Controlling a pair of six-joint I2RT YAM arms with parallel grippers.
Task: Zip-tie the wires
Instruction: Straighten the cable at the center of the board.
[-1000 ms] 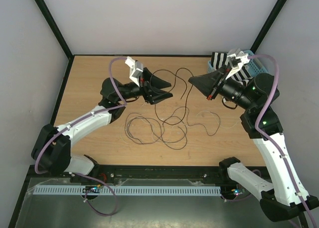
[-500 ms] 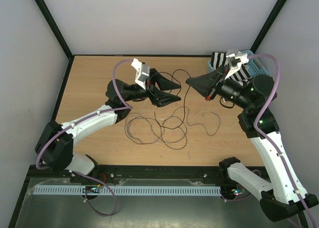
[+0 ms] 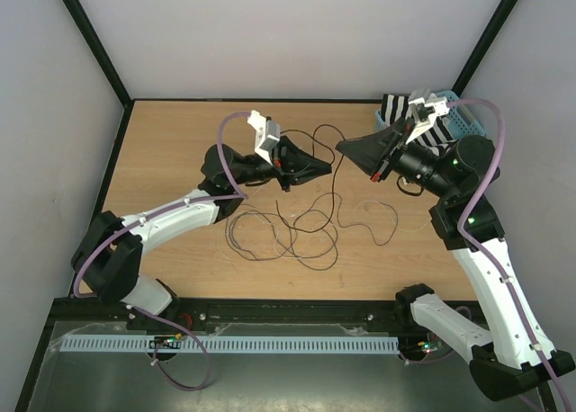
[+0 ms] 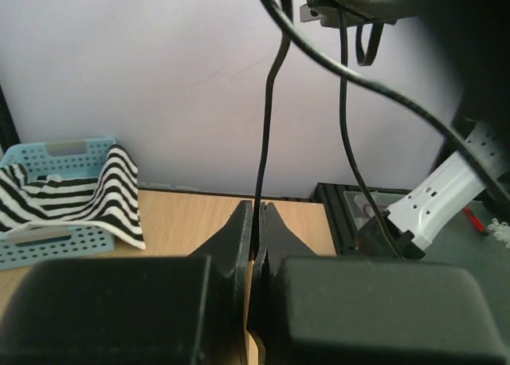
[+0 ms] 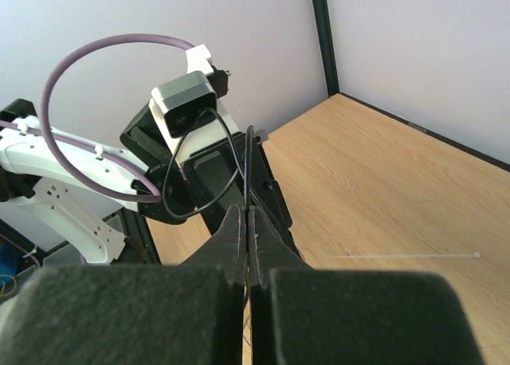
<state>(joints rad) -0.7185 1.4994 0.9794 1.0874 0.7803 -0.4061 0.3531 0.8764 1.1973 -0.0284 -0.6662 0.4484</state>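
Left jaws and right jaws each pinch the thin, dark, looping wires above the middle of the wooden counter. Bunch strands tightly; the whitish translucent plastic zip tie lies flat, apart.

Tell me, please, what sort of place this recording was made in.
Most likely a lab robot test cell: a wooden tabletop boxed in by plain white panels on black frame posts, the left arm and right arm bolted at its near edge, and a slotted cable duct along the front.
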